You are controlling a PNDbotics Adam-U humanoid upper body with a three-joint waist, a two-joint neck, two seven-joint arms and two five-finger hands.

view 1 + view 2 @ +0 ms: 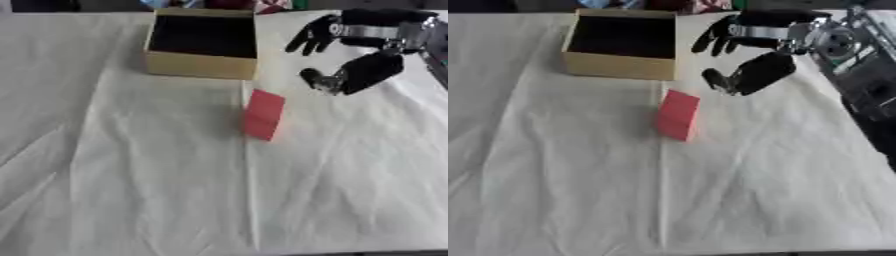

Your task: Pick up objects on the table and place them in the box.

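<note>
A red cube-shaped block (263, 114) lies on the white cloth, just in front of the box's right front corner. The open cardboard box (201, 64) with a dark inside stands at the back middle. My right hand (359, 50) hovers to the right of the box and above and right of the red block, apart from both. Its fingers (311, 37) are spread and relaxed, its thumb (319, 80) points down-left, and nothing is held. My left hand shows in neither view.
A white wrinkled cloth (157, 175) covers the table, with a crease running down its middle. Coloured items (271, 6) lie beyond the box at the far edge. My right arm's silver joints (833, 42) fill the upper right.
</note>
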